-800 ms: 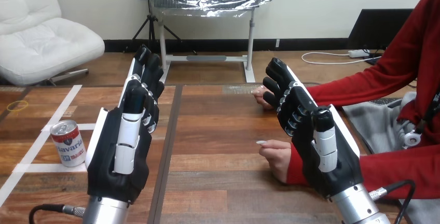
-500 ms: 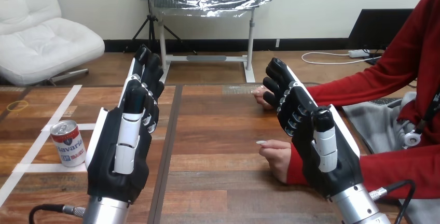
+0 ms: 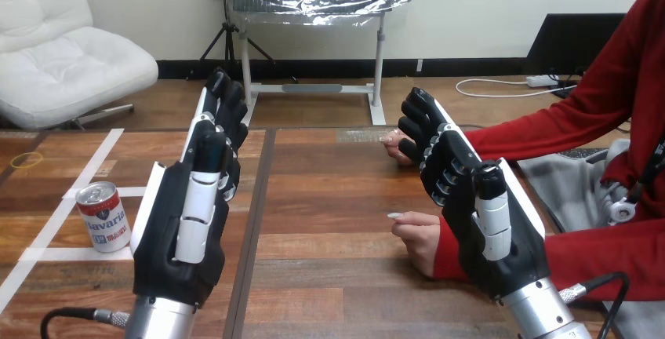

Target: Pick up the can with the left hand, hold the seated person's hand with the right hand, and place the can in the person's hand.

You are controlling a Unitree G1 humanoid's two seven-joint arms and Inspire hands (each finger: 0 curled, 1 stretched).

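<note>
The fingers (image 3: 222, 111) of the left hand (image 3: 182, 237) are held straight and together, pointed forward over the table (image 3: 329, 190), and nothing is gripped. The hand is raised on edge, thumb uppermost, on a silver forearm entering from the bottom edge. The can (image 3: 103, 216) is seen upright on the table, left of this hand and apart from it.

The fingers (image 3: 419, 125) of the right hand (image 3: 490, 233) are loosely extended, with nothing held. The person's nearer hand (image 3: 417, 235) is rested on the table just beside its palm; contact cannot be told. The person's farther hand (image 3: 391, 143) is partly hidden behind the fingertips.
</note>
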